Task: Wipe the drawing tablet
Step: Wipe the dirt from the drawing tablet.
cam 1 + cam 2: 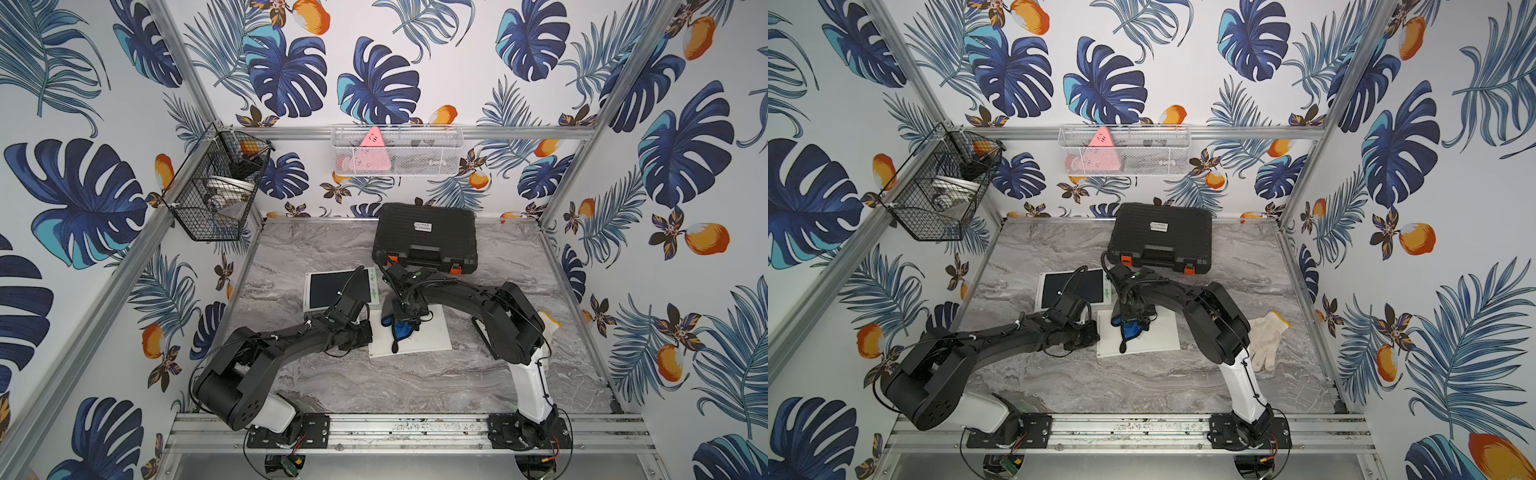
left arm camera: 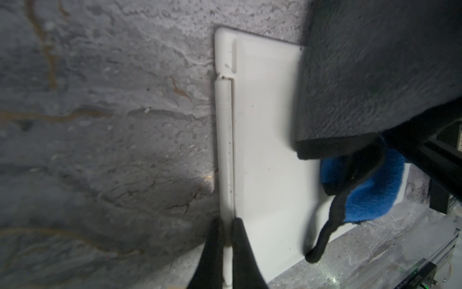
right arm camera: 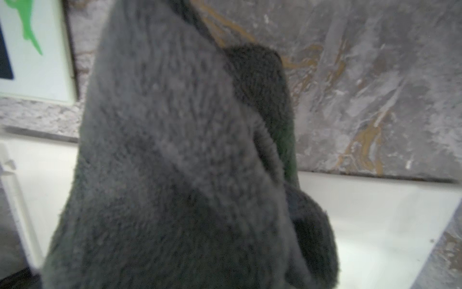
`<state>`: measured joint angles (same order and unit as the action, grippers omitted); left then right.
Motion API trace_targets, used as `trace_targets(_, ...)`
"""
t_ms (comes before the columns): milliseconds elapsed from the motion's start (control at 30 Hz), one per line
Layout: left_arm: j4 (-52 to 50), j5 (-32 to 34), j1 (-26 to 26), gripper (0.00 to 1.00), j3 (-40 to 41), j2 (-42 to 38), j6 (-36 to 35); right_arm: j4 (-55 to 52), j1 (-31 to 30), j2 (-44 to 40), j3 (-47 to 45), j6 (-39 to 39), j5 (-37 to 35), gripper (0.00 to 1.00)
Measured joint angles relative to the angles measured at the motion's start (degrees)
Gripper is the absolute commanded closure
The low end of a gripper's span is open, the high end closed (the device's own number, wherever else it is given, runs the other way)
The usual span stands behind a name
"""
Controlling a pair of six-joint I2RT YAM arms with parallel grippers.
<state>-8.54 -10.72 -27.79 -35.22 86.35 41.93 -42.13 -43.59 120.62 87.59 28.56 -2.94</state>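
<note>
Grey cloth hangs from the closed right gripper over the white drawing tablet in front of the black case — left gripper pinching its pen — so wiping looks barely begun.

The cloth is fuzzy, the tablet smooth white plastic.

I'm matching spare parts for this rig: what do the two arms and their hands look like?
The left arm and right arm are matte black with blocky joints, a white lower link near each base and thin black cables looped alongside. The left hand has two slim, tapered black fingers.
</note>
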Motion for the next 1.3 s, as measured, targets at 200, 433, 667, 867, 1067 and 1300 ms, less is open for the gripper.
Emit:
trace_targets(200,6.16,0.79,-2.58,0.97,0.04,2.01,-0.09,0.70,9.68,-9.75,-12.09,0.37,-1.88,1.00)
trace_targets(433,11.72,2.10,-6.27,0.97,-0.11,4.42,-0.02,-1.66,5.20,-9.84,-11.04,-0.76,-3.50,1.00)
trace_targets(667,12.35,4.02,-7.82,0.98,-0.17,4.66,1.07,-3.69,-1.33,3.15,4.92,0.98,-1.99,1.00)
trace_targets(867,13.97,4.52,-8.04,0.98,0.74,4.35,1.92,0.42,5.88,1.36,1.84,3.67,7.74,1.00)
trace_targets(1067,14.80,4.79,-8.20,0.98,1.22,4.20,2.99,-0.22,14.34,-3.13,-3.54,1.70,0.57,1.00)
trace_targets(1300,14.80,4.85,-8.20,0.98,1.22,4.20,3.37,-3.50,3.43,-3.21,-0.07,0.44,-3.28,1.00)
